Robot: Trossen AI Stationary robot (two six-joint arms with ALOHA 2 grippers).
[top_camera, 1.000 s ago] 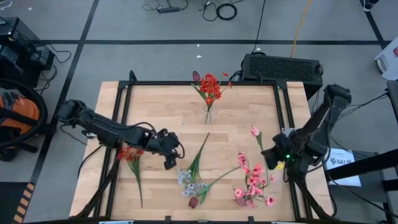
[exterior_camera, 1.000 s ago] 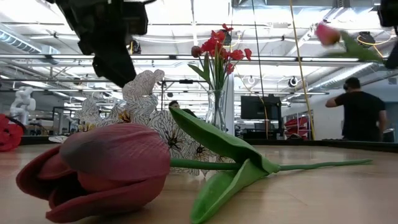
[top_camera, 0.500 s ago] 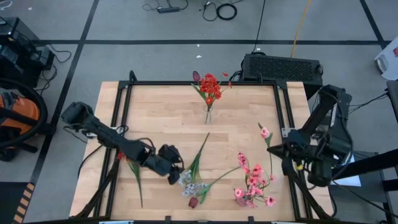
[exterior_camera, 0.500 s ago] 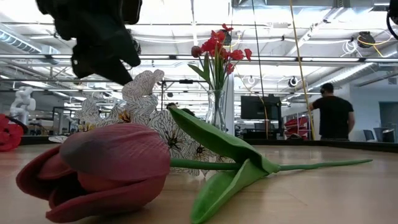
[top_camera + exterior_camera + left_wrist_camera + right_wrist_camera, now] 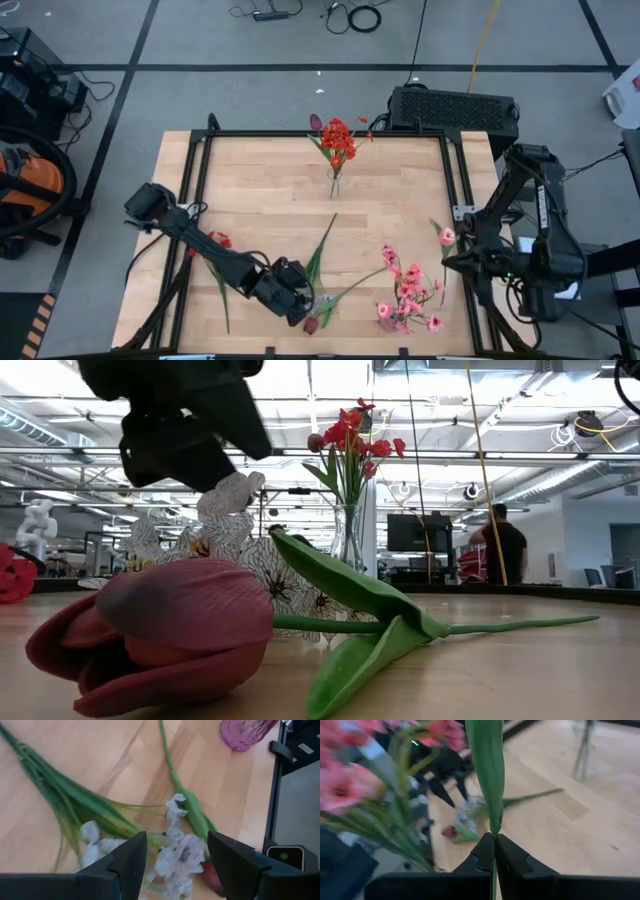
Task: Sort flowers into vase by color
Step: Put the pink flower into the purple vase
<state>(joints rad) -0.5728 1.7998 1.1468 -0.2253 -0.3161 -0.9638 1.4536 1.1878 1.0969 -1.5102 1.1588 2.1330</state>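
Hovering with jaws wide, the left end effector (image 5: pixel 175 862) frames the white-grey spray (image 5: pixel 175 851) lying directly beneath it on the tabletop (image 5: pixel 260 200); it should straddle only that stem. The right end effector (image 5: pixel 494 851) stays clamped on a pink-flower stem (image 5: pixel 487 775).

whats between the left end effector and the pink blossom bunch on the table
High view: the maroon tulip with its green stem lies between the left end effector and the pink blossoms.
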